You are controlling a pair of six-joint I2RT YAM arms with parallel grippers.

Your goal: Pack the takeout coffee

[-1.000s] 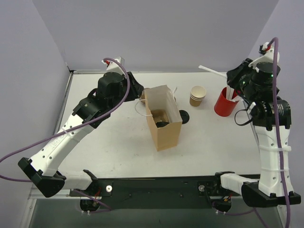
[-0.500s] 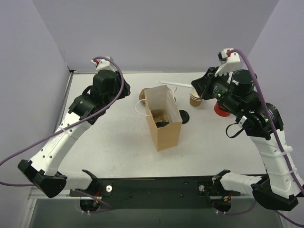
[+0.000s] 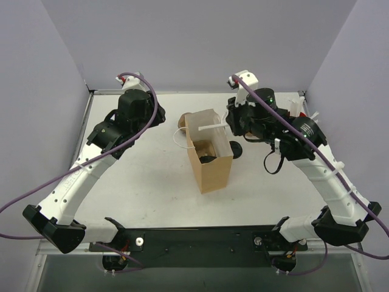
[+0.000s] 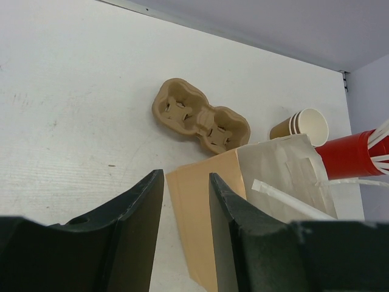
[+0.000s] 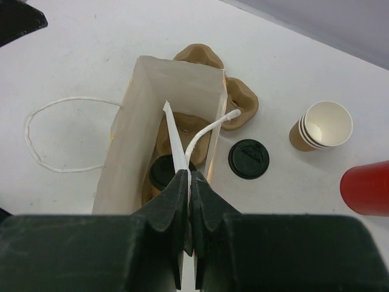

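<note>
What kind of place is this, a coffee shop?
Probably a robot practice lab, not a shop: two robot arms bolted to a plain white table, bare walls, and just a brown paper bag, paper cups and a white straw in the right arm's fingers.

White table (image 3: 140, 182), upright brown paper bag (image 3: 213, 170), pulp cup carrier (image 4: 200, 115), stacked kraft cups (image 5: 321, 126), black lid (image 5: 248, 159), red cup (image 5: 368, 187)

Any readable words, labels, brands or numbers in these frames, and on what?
None readable: the brown paper bag, stacked paper cups, red cup, pulp carrier and white stick are plain.
Any embossing on the black lid is too small to read.
</note>
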